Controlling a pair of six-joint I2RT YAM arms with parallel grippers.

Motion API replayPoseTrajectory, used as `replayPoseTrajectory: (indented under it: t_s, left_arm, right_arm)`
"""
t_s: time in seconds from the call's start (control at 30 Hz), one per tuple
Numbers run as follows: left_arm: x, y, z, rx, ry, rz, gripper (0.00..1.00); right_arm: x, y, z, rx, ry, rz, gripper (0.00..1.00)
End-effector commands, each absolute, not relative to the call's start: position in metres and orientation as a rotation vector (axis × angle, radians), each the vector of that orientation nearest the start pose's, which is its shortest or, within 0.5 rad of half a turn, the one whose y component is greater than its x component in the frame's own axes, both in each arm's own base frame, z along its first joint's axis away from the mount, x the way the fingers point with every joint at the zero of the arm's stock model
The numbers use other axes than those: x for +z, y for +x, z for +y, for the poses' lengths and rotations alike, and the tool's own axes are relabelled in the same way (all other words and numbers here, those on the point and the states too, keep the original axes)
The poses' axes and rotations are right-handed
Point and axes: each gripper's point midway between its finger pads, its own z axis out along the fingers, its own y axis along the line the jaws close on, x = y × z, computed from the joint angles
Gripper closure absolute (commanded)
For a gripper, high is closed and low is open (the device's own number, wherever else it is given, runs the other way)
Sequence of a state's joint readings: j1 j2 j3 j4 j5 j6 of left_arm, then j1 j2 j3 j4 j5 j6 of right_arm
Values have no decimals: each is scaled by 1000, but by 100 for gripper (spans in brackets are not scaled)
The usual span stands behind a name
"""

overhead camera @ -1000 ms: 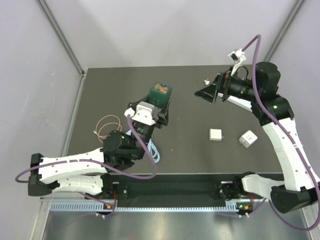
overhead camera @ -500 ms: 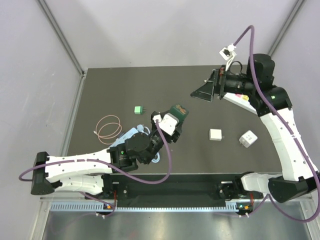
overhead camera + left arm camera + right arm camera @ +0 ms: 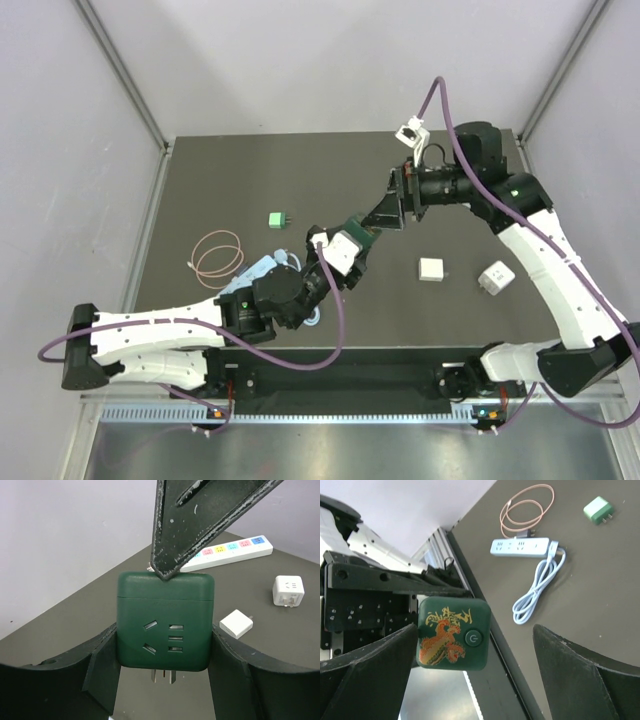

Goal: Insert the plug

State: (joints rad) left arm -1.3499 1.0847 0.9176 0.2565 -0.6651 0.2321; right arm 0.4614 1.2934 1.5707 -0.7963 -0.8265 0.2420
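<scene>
The left gripper (image 3: pixel 165 650) has its jaws clamped on the two sides of the green plug cube (image 3: pixel 166 625), holding it up off the worktop (image 3: pixel 220 180) near the middle of the top view. From the left wrist you see the cube's socket face, with metal prongs poking out of its underside.

The right gripper (image 3: pixel 475 630) reaches in from the upper right of the top view, jaws wide apart and gripping nothing. In its own camera the cube's other face, with a gold dragon print and a power button, sits between them, close to the finger at the left of the frame. One of its fingertips (image 3: pixel 167 565) meets the cube's top edge in the left wrist view; whether it touches I cannot tell.

The power strip (image 3: pixel 520 546) lies flat on the worktop with its cord looped beside it, and a pink cable (image 3: pixel 527 510) is coiled just beyond. Two white adapters (image 3: pixel 431 269) rest at the right of the top view.
</scene>
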Motion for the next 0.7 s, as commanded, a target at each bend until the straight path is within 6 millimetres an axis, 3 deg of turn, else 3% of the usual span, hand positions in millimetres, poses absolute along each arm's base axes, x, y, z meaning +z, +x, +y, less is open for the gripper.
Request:
replayPoseTrajectory:
  t_s: [0.0, 0.23, 0.4, 0.67]
  left_arm:
    - [358, 188, -324, -473, 586, 1345, 100]
    - [357, 183, -326, -517, 593, 1341, 100]
    - [354, 180, -327, -531, 606, 1340, 100]
    - [355, 179, -328, -532, 613, 1338, 100]
  right_arm:
    - [364, 203, 263, 1304, -841, 1976, 5]
    - [345, 188, 270, 1400, -883, 2001, 7]
    - [347, 184, 273, 1420, -905, 1978, 21]
    - [342, 183, 274, 1419, -897, 1988, 24]
